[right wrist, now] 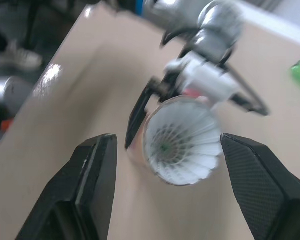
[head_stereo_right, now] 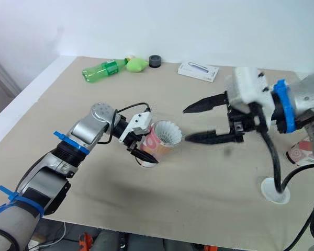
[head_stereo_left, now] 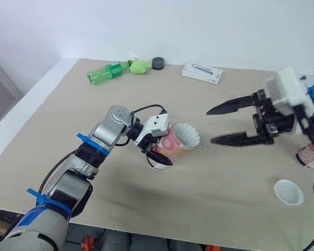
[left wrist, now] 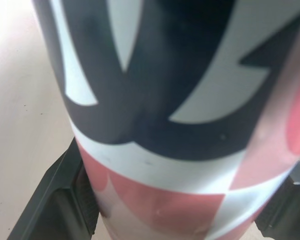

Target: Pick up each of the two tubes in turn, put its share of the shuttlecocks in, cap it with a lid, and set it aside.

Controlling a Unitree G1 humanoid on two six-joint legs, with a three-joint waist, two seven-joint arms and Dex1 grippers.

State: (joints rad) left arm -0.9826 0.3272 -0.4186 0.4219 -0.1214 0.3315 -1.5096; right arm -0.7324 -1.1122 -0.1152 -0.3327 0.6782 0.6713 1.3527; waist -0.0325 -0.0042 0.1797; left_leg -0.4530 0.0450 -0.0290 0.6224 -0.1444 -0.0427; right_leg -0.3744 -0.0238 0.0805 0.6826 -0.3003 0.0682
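Observation:
My left gripper is shut on a pink, white and black tube, held tilted above the table's middle with its mouth toward my right arm. White shuttlecock feathers fill that mouth; the same shuttlecock faces the right wrist view. The tube's printed wall stands between the left fingers. My right gripper is open and empty, a short way right of the tube mouth. A second pink tube stands at the right edge, partly behind my right arm. A white lid lies near the front right.
At the far edge lie a green bottle, a green object, a dark round cap and a white flat box. The table's front edge runs close below my left arm.

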